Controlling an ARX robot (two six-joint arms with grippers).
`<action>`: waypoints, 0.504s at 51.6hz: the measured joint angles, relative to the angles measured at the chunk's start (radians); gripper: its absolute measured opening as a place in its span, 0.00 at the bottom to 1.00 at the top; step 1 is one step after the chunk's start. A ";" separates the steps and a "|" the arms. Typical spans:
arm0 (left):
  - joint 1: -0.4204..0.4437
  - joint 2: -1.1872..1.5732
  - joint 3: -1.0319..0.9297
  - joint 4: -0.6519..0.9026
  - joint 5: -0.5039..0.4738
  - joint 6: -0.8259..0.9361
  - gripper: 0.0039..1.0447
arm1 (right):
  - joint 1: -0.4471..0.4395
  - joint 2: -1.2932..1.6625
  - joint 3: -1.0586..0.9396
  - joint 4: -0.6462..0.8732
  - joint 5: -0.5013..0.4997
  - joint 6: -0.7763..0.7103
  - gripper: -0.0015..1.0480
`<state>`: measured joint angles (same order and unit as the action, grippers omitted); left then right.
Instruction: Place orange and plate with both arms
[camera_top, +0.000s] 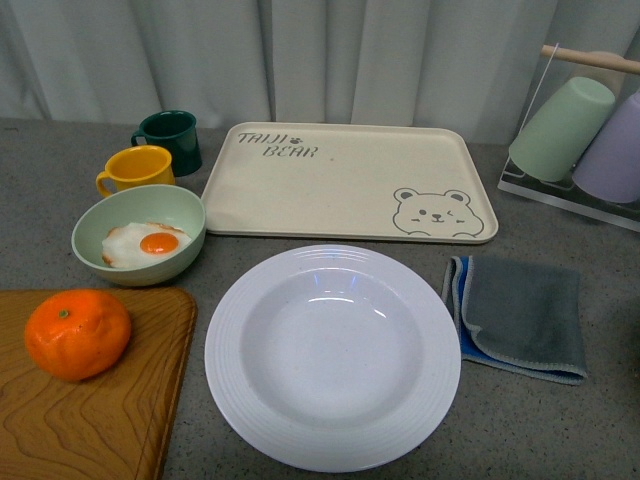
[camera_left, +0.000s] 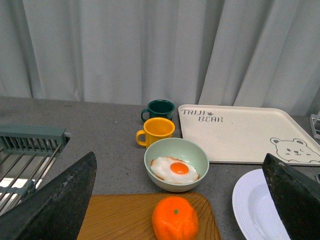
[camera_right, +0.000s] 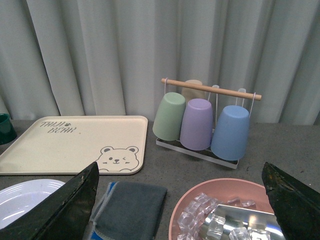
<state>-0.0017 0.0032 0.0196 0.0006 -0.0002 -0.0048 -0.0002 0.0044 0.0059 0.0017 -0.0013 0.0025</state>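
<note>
A: Two things first: where do the orange and the plate sit, and how much room is around them?
B: The orange (camera_top: 78, 334) rests on the wooden board (camera_top: 100, 430) at the near left, close to the board's far edge, with open wood to its right and in front. The plate (camera_top: 333, 357) lies flat on the grey counter (camera_top: 560, 430), mid-front, its left rim just beside the board's corner.
A: What crowds them?
B: A green bowl (camera_top: 150, 205) holding a fried egg (camera_top: 148, 243) stands just behind the board, with a yellow mug (camera_top: 140, 168) and a dark green mug (camera_top: 172, 138) beyond it. The cream tray (camera_top: 345, 180) lies just past the plate's far rim. A folded cloth (camera_top: 525, 315) sits just right of the plate, and a rack of upturned cups (camera_top: 565, 130) stands far right.
A: And the grippers?
B: The left gripper (camera_left: 178, 156) and the right gripper (camera_right: 180, 164) each have their fingers spread wide, with nothing held between them
</note>
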 joint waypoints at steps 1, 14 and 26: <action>0.000 0.000 0.000 0.000 0.000 0.000 0.94 | 0.000 0.000 0.000 0.000 0.000 0.000 0.91; 0.000 0.000 0.000 0.000 0.000 0.000 0.94 | 0.000 0.000 0.000 0.000 0.000 0.000 0.91; 0.000 0.000 0.000 0.000 0.000 0.000 0.94 | 0.000 0.000 0.000 0.000 0.000 0.000 0.91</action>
<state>-0.0017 0.0032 0.0196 0.0006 -0.0002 -0.0048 -0.0002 0.0044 0.0059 0.0017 -0.0013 0.0025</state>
